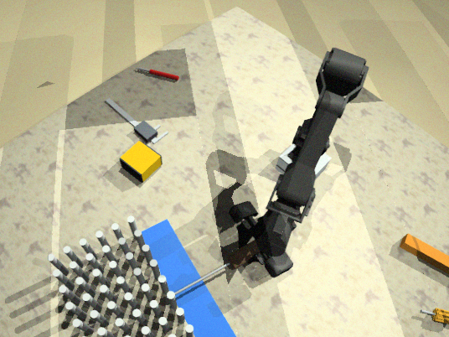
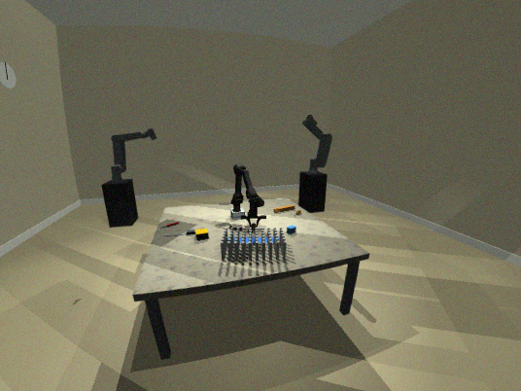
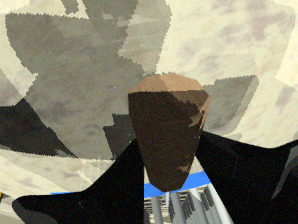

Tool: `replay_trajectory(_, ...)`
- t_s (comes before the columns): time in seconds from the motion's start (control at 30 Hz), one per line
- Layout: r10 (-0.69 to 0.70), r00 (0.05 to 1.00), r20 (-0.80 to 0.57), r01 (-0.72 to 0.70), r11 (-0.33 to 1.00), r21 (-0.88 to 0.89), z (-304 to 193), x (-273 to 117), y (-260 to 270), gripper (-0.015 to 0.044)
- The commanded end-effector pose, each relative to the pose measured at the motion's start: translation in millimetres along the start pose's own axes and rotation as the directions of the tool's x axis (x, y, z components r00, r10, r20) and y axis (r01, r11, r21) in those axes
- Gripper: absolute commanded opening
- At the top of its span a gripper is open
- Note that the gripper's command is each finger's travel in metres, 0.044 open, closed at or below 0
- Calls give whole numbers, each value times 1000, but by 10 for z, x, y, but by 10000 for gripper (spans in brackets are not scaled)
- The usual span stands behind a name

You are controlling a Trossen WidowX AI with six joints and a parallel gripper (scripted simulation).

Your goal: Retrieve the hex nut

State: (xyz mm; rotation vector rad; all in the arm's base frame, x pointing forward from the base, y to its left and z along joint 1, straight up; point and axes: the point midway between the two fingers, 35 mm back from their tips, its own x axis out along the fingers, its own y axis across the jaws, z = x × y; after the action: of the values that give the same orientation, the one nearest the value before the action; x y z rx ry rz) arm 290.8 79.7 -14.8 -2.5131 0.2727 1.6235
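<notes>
My gripper point(image 1: 250, 251) point(image 2: 253, 227) point(image 3: 164, 139) is shut on the brown handle point(image 1: 243, 254) point(image 3: 167, 135) of a tool with a thin metal shaft point(image 1: 203, 278). The shaft slants across the blue taped strip point(image 1: 165, 241) point(image 3: 200, 179), and its far end reaches the front row of the standing metal spacers point(image 1: 145, 256) point(image 2: 253, 250). The shaft's very tip is hidden at a spacer there. The visible spacers stand upright. The hex nut cannot be made out in any view.
A yellow block point(image 1: 141, 160) point(image 2: 201, 234) and a grey sliding tool point(image 1: 146, 131) lie beyond the strip's far end, with a red-handled tool point(image 1: 164, 75) farther off. An orange bar point(image 1: 427, 253) point(image 2: 284, 209) and small yellow tool point(image 1: 441, 315) lie opposite. A blue block point(image 2: 291, 229) stands beside the field.
</notes>
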Motion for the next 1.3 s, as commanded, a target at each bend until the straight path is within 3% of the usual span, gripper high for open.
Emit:
replay_trajectory(0.0,5,1000,-5,-5,1000,6,30,-18,13,0)
replay_trajectory(1.27,4,1000,-4,-4,1000,6,182,-158,5,0)
